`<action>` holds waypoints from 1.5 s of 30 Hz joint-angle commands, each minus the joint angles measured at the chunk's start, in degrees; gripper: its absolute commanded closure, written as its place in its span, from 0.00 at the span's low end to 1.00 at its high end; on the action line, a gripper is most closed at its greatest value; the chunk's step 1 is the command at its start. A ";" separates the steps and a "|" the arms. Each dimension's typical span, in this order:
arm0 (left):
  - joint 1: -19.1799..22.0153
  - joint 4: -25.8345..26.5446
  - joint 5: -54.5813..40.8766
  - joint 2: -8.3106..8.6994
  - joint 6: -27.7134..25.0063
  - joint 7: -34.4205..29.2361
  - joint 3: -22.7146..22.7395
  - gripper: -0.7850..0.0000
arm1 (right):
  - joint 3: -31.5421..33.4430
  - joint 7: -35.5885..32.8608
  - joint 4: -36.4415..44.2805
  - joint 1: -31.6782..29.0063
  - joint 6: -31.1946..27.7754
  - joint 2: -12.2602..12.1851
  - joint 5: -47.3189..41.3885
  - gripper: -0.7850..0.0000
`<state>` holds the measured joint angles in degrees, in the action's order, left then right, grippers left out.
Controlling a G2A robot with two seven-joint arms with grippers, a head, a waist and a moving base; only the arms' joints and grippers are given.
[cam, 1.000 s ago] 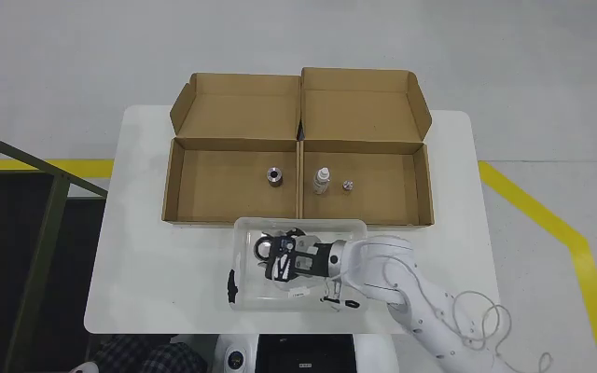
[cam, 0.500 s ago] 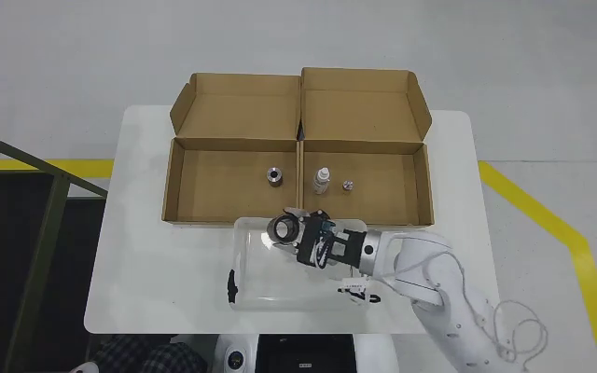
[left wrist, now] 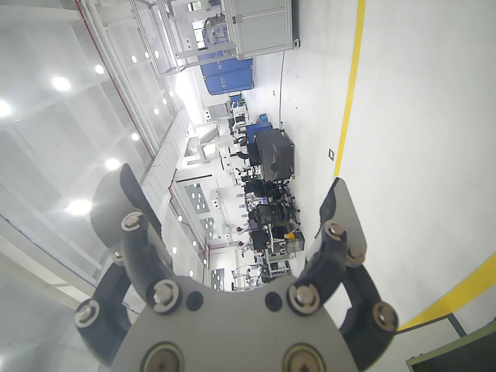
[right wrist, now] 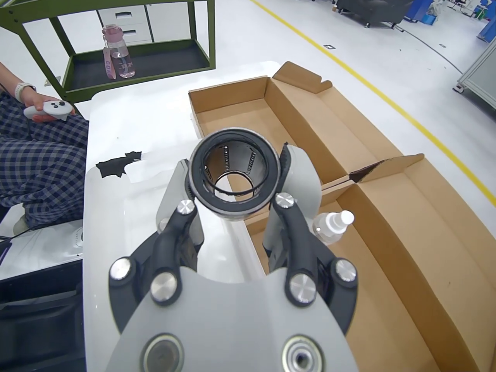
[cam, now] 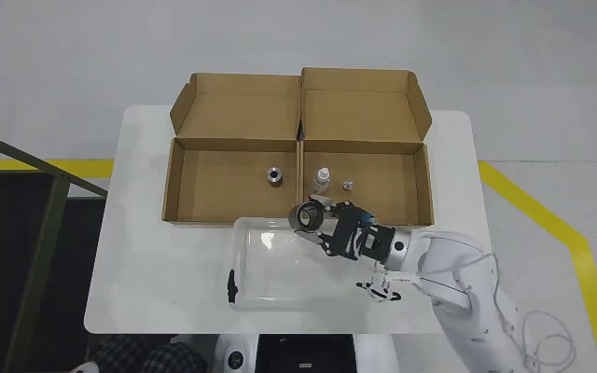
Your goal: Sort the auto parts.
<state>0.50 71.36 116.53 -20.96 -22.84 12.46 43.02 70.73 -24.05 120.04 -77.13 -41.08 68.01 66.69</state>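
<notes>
right gripper (right wrist: 236, 176) clamped tight on bearing (cam: 308, 216) | lifted out of clear bin (cam: 266, 275), carried toward 1 o'clock (now near cardboard boxes (cam: 299, 182) seam) | pick done, drop pending

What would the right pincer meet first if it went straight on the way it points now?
Nothing near: the right pincer, shut on the bearing, points almost level, probably over the left cardboard box. It would pass above the walls.
</notes>
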 commanded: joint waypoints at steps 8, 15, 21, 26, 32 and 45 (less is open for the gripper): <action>0.00 0.00 0.00 0.00 0.00 0.00 0.00 0.00 | 0.39 0.62 -0.12 -0.25 -0.15 -0.44 -0.92 1.00; 0.00 0.00 0.00 0.00 0.00 0.00 0.00 0.00 | -1.33 0.32 -0.97 1.02 0.84 -0.49 -0.52 1.00; 0.00 0.00 0.00 0.00 0.00 0.00 0.00 0.00 | -3.59 -0.48 -1.85 2.81 2.14 -0.36 0.17 1.00; 0.00 0.00 0.00 0.00 0.00 0.00 0.00 0.00 | -5.82 -1.55 -3.07 5.26 3.90 -0.09 1.18 1.00; 0.00 0.00 0.00 0.00 0.00 0.00 0.00 0.00 | -10.13 -3.47 -5.49 9.73 6.52 0.65 2.95 1.00; 0.00 0.00 0.00 0.00 0.00 0.00 0.00 0.00 | -19.43 -7.63 -12.99 19.53 14.03 3.24 4.89 1.00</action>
<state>0.50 71.36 116.53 -20.96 -22.84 12.46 43.02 51.84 -31.37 107.79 -58.30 -27.55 71.06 71.72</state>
